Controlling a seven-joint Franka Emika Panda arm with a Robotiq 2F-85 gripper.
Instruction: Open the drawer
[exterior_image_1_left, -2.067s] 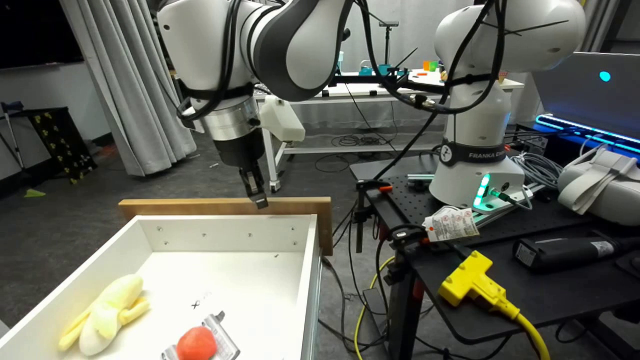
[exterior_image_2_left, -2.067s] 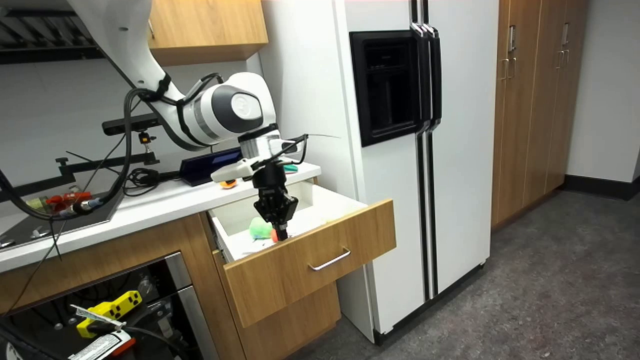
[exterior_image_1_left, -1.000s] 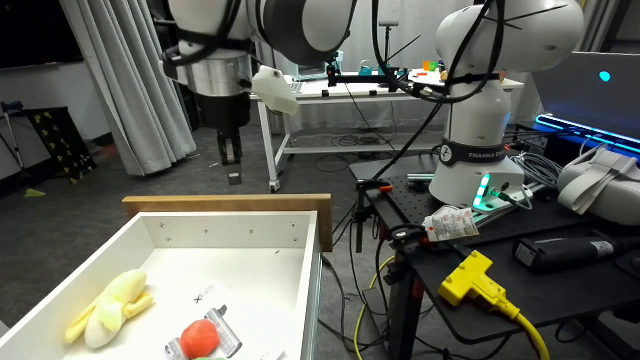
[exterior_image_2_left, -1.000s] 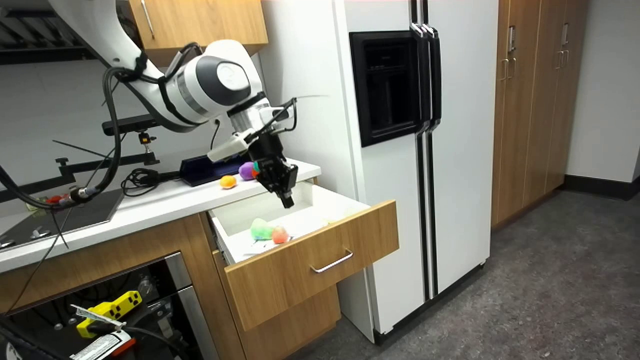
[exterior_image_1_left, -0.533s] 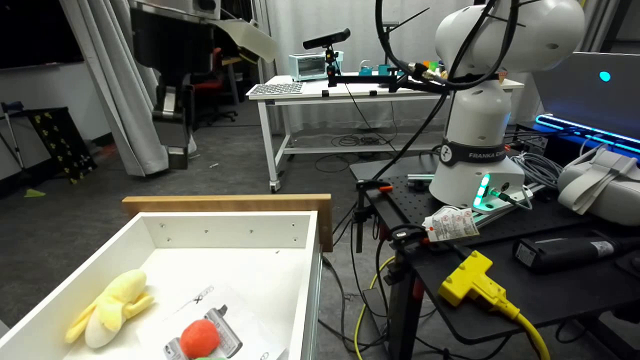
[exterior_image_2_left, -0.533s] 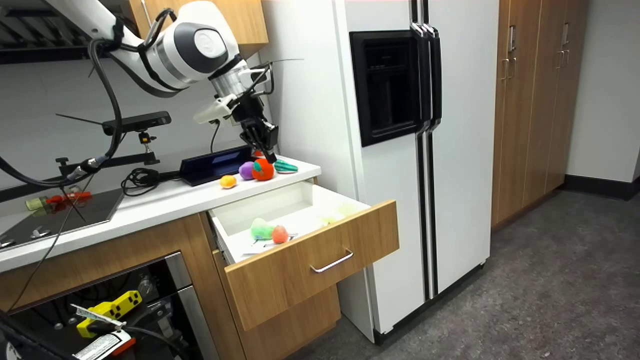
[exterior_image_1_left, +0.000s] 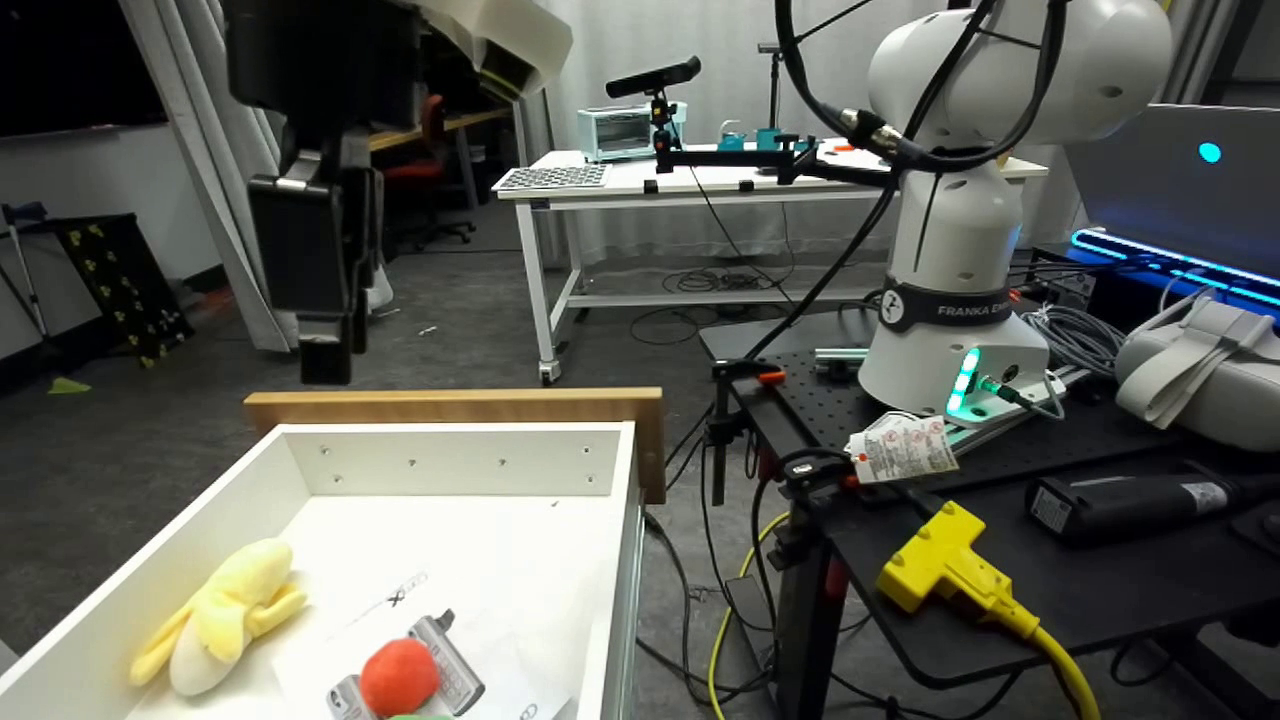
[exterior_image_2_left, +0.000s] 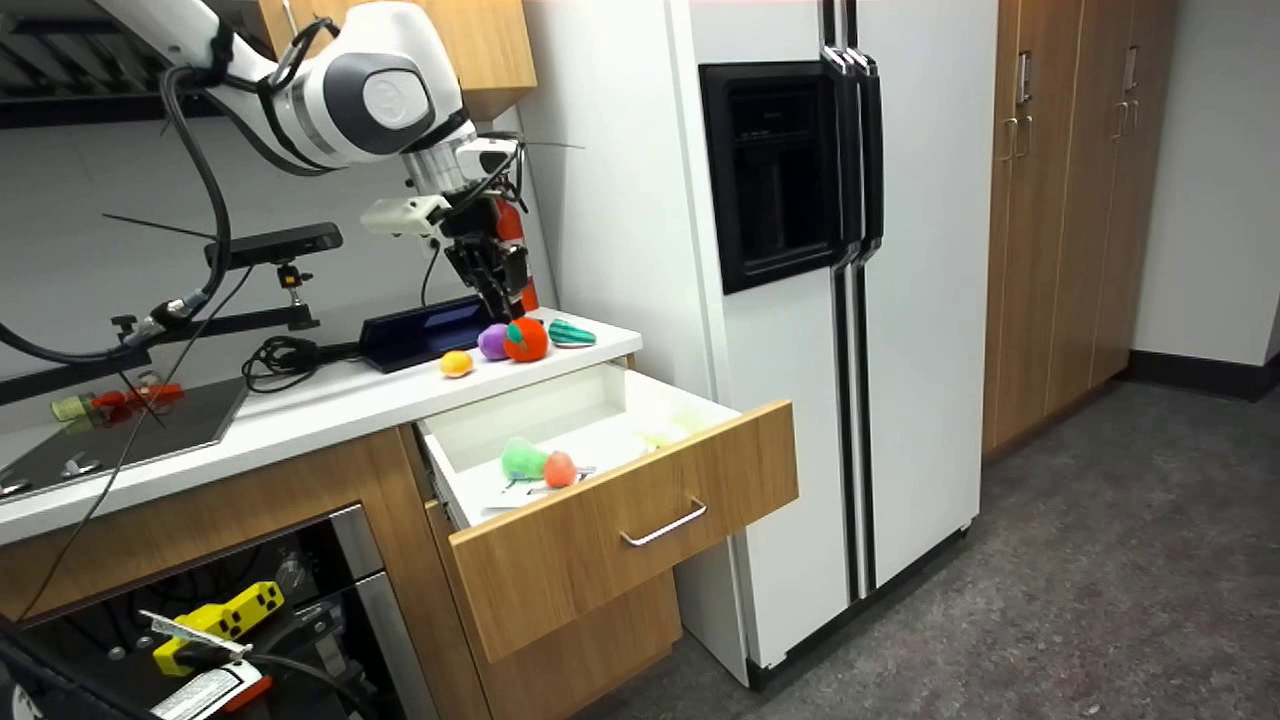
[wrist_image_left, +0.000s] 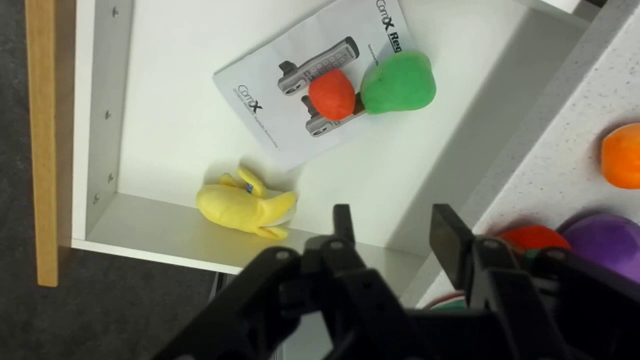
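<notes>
The drawer stands pulled out from the cabinet, its tan wooden front (exterior_image_2_left: 600, 560) with a metal handle (exterior_image_2_left: 663, 522) in an exterior view. Its front also shows in an exterior view (exterior_image_1_left: 455, 406) and at the left of the wrist view (wrist_image_left: 42, 150). Inside lie a yellow plush banana (wrist_image_left: 235, 207), a red ball-like piece (wrist_image_left: 332, 95), a green pear-like piece (wrist_image_left: 400, 82) and a printed booklet (wrist_image_left: 265, 107). My gripper (wrist_image_left: 392, 215) is open and empty, above the drawer's back part near the counter edge, touching nothing. It also shows in both exterior views (exterior_image_1_left: 328, 358) (exterior_image_2_left: 505, 300).
On the white counter (exterior_image_2_left: 350, 400) sit an orange piece (exterior_image_2_left: 456, 363), a purple piece (exterior_image_2_left: 492, 342), a tomato (exterior_image_2_left: 527, 340) and a green striped piece (exterior_image_2_left: 571, 334). A white refrigerator (exterior_image_2_left: 780, 400) stands beside the drawer. An upper cabinet (exterior_image_2_left: 420, 50) hangs above.
My gripper has risen from the inner top edge of the drawer front and moved back toward the counter. The drawer shifted slightly outward early on, then stayed still.
</notes>
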